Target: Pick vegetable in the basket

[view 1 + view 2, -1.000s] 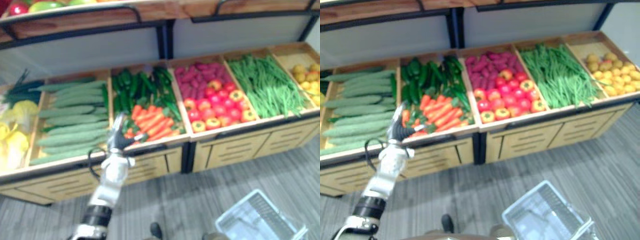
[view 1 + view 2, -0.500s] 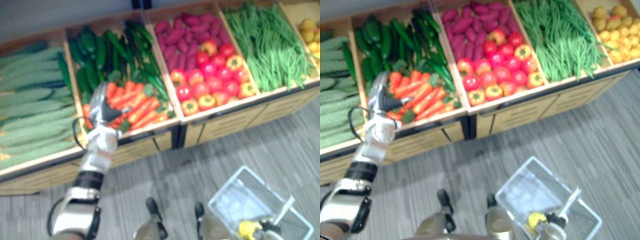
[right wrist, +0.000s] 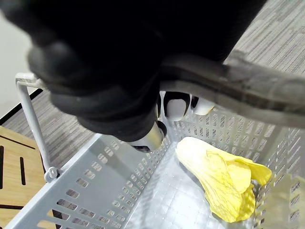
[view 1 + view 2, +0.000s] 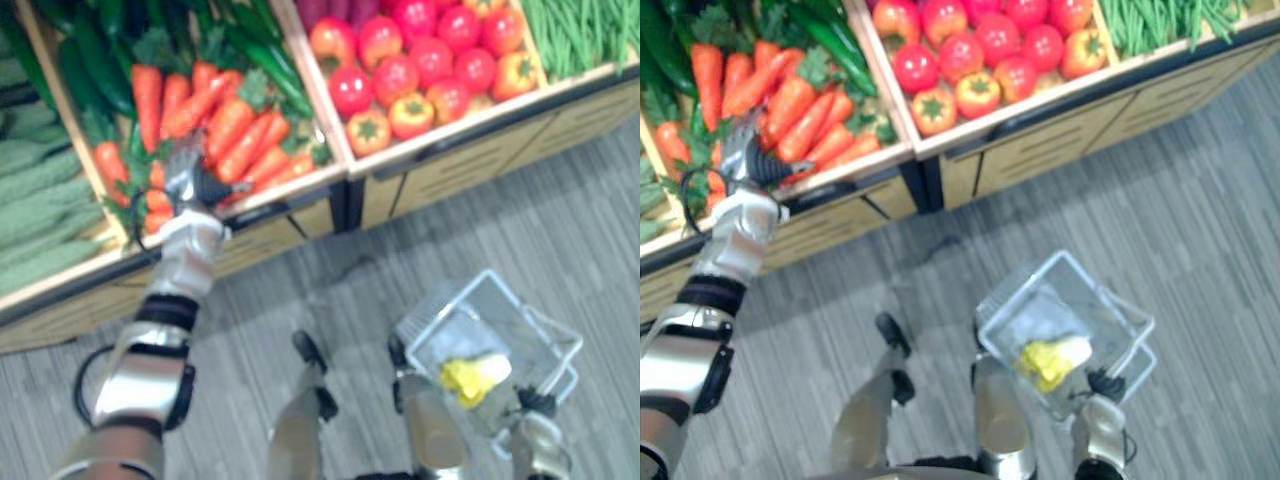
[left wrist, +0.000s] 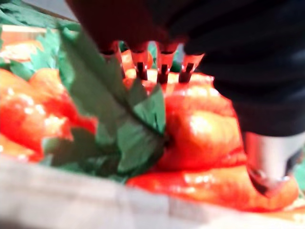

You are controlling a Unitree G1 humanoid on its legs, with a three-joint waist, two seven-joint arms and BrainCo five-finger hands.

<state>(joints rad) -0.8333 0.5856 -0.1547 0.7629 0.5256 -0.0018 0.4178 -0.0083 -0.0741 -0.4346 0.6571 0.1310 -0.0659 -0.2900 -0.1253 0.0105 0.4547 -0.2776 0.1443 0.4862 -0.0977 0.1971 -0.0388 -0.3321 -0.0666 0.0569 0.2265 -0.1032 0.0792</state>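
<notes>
Carrot [image 5: 205, 133] between straight fingers [image 5: 162, 64] and thumb of left hand [image 4: 185, 172], by crate's [image 4: 290, 190] front edge, right hand [image 3: 95, 71] gripping basket [image 3: 86, 191] handle, view tipped lower than before.

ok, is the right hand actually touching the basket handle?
Touching. In the right wrist view the right hand has its fingers curled under the basket handle, which runs straight across them with no gap.

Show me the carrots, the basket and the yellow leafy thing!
carrots [image 4: 235, 125], left eye view, on the middle of one orange carrot.
basket [image 3: 107, 164], right wrist view, on its grey side wall.
yellow leaf vegetable [image 3: 214, 179], right wrist view, on the leaf's middle.
</notes>
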